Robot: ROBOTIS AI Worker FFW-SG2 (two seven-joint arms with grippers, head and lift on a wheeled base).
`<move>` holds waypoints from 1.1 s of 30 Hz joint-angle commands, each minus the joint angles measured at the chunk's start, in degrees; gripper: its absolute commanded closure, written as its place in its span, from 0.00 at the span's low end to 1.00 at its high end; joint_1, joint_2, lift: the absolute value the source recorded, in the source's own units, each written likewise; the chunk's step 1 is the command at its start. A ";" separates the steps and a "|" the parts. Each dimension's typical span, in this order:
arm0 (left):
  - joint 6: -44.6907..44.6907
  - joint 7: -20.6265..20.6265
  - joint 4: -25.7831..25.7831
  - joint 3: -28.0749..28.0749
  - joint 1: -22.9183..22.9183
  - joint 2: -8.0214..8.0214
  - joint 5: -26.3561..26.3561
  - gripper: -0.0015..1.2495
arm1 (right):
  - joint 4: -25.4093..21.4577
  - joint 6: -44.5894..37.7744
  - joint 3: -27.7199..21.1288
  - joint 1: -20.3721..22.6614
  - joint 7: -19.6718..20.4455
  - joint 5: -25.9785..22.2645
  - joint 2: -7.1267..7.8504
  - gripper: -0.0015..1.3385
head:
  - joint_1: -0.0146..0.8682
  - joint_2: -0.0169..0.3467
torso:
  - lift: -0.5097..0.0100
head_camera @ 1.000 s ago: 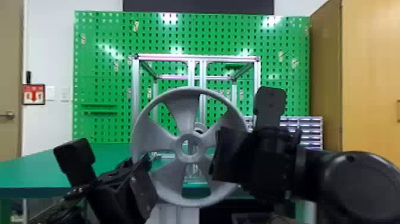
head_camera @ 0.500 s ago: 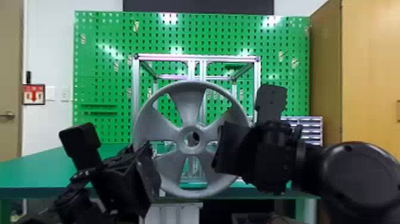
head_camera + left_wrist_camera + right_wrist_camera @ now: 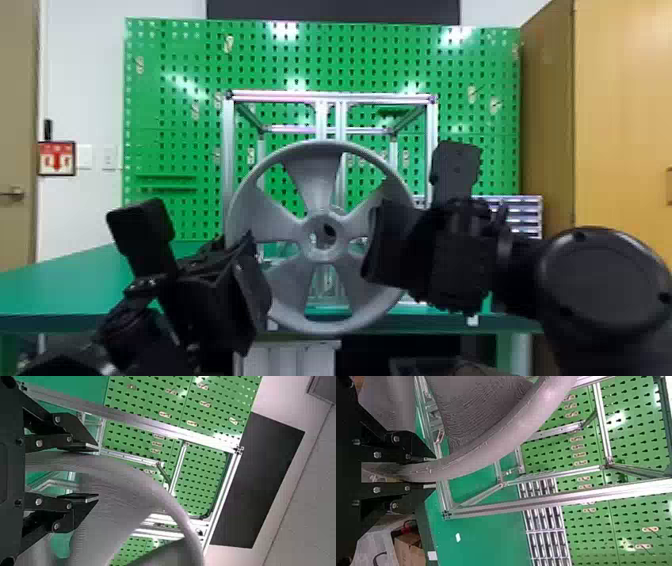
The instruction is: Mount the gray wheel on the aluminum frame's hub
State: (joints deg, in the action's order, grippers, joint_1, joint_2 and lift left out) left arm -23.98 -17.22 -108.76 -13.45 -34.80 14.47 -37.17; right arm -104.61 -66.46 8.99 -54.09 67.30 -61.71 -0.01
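Our right gripper (image 3: 431, 472) pinches the rim of the gray wheel (image 3: 312, 180). Our left gripper (image 3: 97, 473) has its fingers closed on the rim. The wheel stands up in front of the aluminum frame (image 3: 280, 95). If we push with just one side pinched, the wheel could twist and miss the hub. We can't see the hub well, so we might bump the frame.

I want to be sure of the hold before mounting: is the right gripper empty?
No, the rim of the gray wheel lies between the two fingers of the right gripper.
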 commanded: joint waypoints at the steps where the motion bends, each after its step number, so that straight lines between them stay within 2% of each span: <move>1: -0.28 -0.01 0.04 0.36 0.08 0.21 0.25 0.63 | 0.02 -0.07 -0.46 -0.05 0.02 0.01 -0.04 0.86 | 0.01 0.06 | 0.02; 16: -1.25 -0.10 0.30 0.80 0.08 0.38 0.52 0.62 | 0.19 0.11 -1.61 -0.40 -2.27 0.80 -0.04 0.86 | 0.01 0.06 | 0.02; 21: -1.25 -0.10 1.00 0.53 -0.36 0.30 0.52 0.62 | 1.77 0.20 -2.13 -0.66 -4.64 1.06 -0.04 0.87 | 0.01 0.06 | 0.02; 33: -1.16 -0.10 2.41 -0.26 -1.68 0.21 0.43 0.62 | 3.44 0.55 -2.13 -1.63 -7.45 3.00 -0.04 0.87 | 0.01 0.06 | 0.02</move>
State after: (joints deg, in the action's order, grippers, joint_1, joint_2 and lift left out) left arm -25.14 -17.31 -106.78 -13.35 -35.92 14.68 -36.73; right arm -101.83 -66.06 6.87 -55.32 60.49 -59.43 0.00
